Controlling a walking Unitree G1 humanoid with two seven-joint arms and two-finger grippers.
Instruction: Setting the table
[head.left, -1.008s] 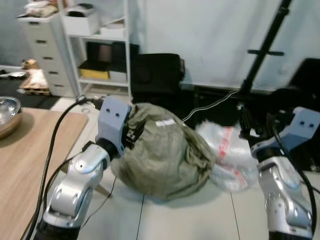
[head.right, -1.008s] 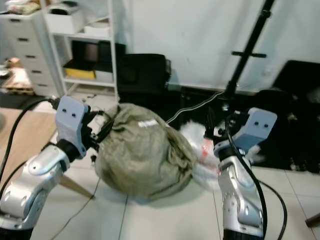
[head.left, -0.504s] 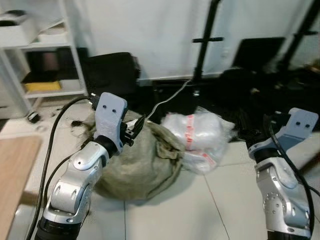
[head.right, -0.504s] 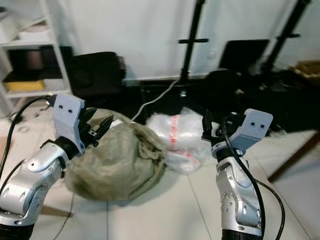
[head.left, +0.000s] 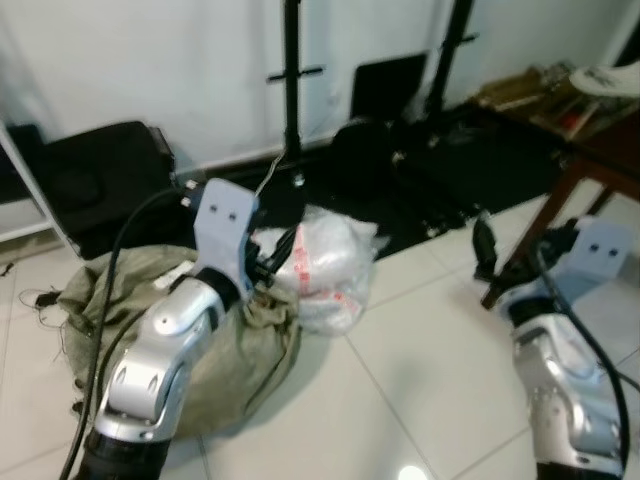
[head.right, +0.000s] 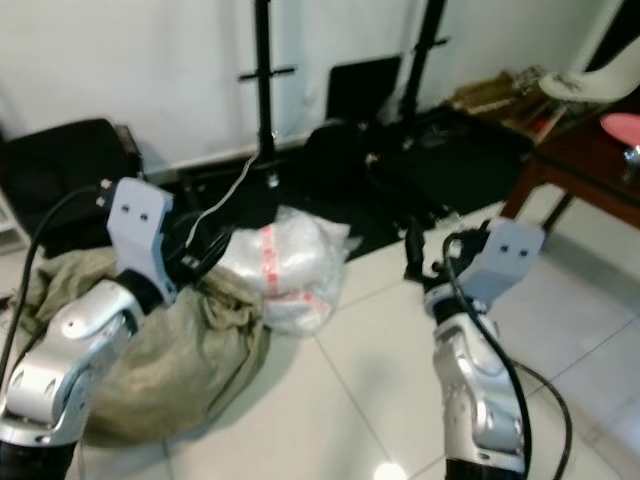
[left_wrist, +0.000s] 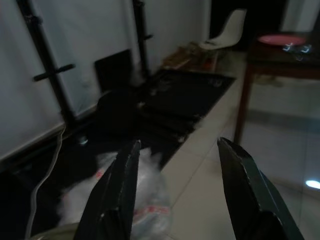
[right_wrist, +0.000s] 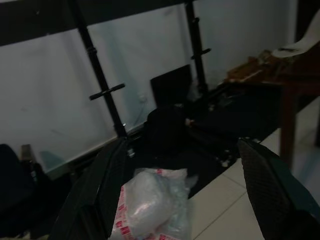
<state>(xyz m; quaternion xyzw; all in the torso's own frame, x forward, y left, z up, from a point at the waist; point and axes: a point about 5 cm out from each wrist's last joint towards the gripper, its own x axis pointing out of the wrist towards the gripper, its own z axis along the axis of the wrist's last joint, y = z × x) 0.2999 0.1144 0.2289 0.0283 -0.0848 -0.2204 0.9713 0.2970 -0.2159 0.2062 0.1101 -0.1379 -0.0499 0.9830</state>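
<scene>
Table: dark wooden table (head.right: 590, 165) at far right beyond the right arm; its long axis cannot be told, since just one corner and two legs show.
Plate: pink plate (left_wrist: 281, 39) lies flat on the table top, next to small glassware too blurred to name.
Left gripper (left_wrist: 175, 200): raised in the air, fingers spread wide, holding and touching nothing.
Right gripper (right_wrist: 185, 200): raised likewise, fingers wide apart, empty.
Floor: pale tiled floor (head.left: 420, 350); an olive sack (head.left: 170, 340) slumps just beyond the left arm, touching a clear plastic bag (head.left: 320, 265).
Background: black stands (head.right: 262, 70) and black cases against a white wall; white chair (left_wrist: 227, 30) behind the table.
</scene>
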